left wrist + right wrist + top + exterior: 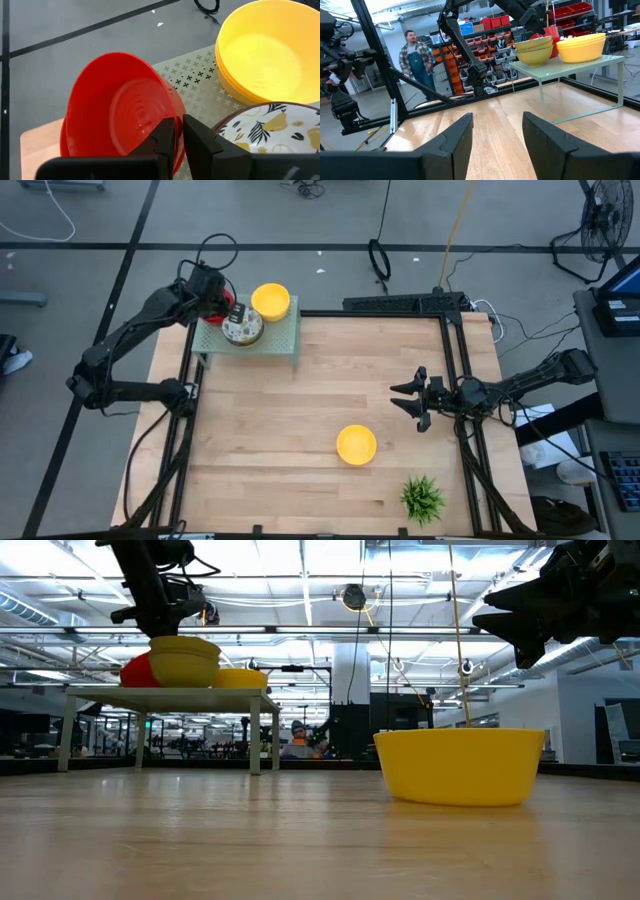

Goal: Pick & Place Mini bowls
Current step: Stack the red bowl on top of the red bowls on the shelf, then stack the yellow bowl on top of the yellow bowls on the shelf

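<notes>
So the bowl left out on the bench is the lone yellow bowl, sitting out in the open. From the right end effector in the overhead view it lies at roughly 7 o'clock, near but not touching. That one's fingers are partly open and empty, and it's clearly the closer arm. The left end effector is way off at the raised green shelf, fingers nearly together around the rim of the red bowl; can't tell if it's really gripping. The bowl's round, so no long axis to fuss over.
</notes>
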Controlling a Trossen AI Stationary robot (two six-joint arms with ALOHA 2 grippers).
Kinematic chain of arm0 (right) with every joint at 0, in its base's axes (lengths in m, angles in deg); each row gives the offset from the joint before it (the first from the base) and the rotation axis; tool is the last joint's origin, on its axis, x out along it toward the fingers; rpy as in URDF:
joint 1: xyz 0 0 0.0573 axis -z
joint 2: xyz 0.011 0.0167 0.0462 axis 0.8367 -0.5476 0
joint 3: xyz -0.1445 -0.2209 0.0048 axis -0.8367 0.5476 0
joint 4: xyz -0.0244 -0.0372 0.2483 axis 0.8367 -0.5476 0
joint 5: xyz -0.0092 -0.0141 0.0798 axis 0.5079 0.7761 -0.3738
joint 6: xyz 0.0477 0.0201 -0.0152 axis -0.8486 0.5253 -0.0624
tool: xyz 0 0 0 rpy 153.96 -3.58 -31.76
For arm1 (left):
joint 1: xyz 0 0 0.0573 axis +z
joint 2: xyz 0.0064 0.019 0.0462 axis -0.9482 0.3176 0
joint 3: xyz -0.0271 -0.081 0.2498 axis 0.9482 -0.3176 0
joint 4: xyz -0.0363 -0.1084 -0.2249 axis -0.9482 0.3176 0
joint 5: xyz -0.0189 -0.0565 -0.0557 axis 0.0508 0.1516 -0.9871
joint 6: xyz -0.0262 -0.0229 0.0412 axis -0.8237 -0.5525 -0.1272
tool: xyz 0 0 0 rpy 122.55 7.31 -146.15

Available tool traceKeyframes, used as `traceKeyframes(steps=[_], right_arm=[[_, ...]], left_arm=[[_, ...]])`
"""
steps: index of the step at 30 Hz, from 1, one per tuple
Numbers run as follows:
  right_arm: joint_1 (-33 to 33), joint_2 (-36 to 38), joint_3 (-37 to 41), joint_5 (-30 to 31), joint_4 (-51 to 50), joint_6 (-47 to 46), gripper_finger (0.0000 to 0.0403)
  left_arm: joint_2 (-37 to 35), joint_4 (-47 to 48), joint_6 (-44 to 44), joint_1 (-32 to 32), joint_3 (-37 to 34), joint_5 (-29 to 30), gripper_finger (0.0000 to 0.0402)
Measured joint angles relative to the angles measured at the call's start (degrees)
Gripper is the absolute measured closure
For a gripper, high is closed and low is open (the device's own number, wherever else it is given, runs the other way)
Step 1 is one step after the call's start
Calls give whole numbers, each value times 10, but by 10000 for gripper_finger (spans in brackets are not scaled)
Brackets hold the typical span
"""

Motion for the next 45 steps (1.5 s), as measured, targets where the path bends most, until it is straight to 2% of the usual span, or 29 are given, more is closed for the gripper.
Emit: traceKeyframes(steps=[5, 13, 17, 22, 25, 30, 35, 40, 45], right_arm=[[0, 0, 0, 0, 0, 0, 243], [0, 0, 0, 0, 0, 0, 241], [0, 0, 0, 0, 0, 0, 242], [0, 0, 0, 0, 0, 0, 241], [0, 0, 0, 0, 0, 0, 243], [0, 0, 0, 0, 0, 0, 241], [0, 0, 0, 0, 0, 0, 242], [0, 0, 0, 0, 0, 0, 241], [0, 0, 0, 0, 0, 0, 243]], left_arm=[[0, -1, 13, 0, 0, 0, 355], [0, -22, 33, -3, 0, 1, 274], [-5, -68, 62, -9, 0, 6, 242], [-14, -155, 83, -31, 0, 3, 225], [-15, -196, 101, -55, 0, -32, 226], [-15, -221, 112, -109, 0, -131, 236], [-13, -221, 109, -189, 0, -185, 242], [-4, -225, 110, -295, 0, -216, 242], [35, -229, 111, -396, -1, -214, 243]])
